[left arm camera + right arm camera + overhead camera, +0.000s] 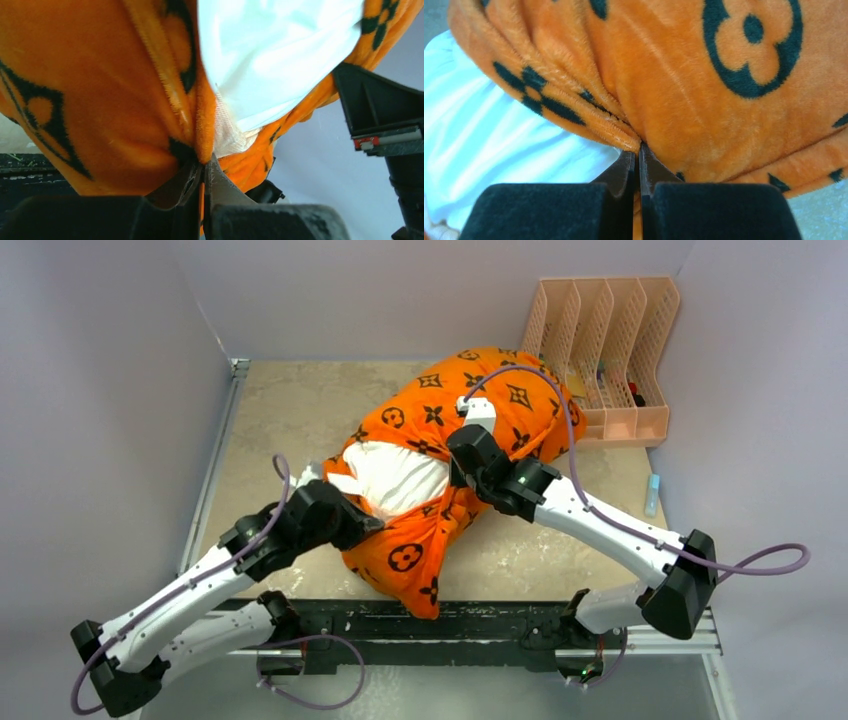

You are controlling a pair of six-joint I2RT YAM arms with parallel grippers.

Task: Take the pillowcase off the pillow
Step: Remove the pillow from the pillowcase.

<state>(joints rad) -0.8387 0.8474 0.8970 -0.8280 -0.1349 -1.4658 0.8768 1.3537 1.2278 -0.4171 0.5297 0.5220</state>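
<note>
The orange pillowcase (470, 405) with black motifs lies bunched across the middle of the table, part hanging over the near edge. The white pillow (395, 475) bulges out of its open end. My left gripper (362, 523) is shut on the pillowcase's hem at the opening's near-left side; in the left wrist view (204, 162) orange plush (100, 100) is pinched between the jaws, with the white pillow (270, 55) above. My right gripper (458, 472) is shut on the opening's right hem; in the right wrist view (639, 150) the hem (589, 120) sits between the jaws beside the pillow (489, 145).
A peach plastic file rack (605, 355) stands at the back right, touching the pillowcase's far end. A small light-blue object (652, 494) lies near the table's right edge. Grey walls close in the left, back and right. A black rail (500, 625) runs along the near edge.
</note>
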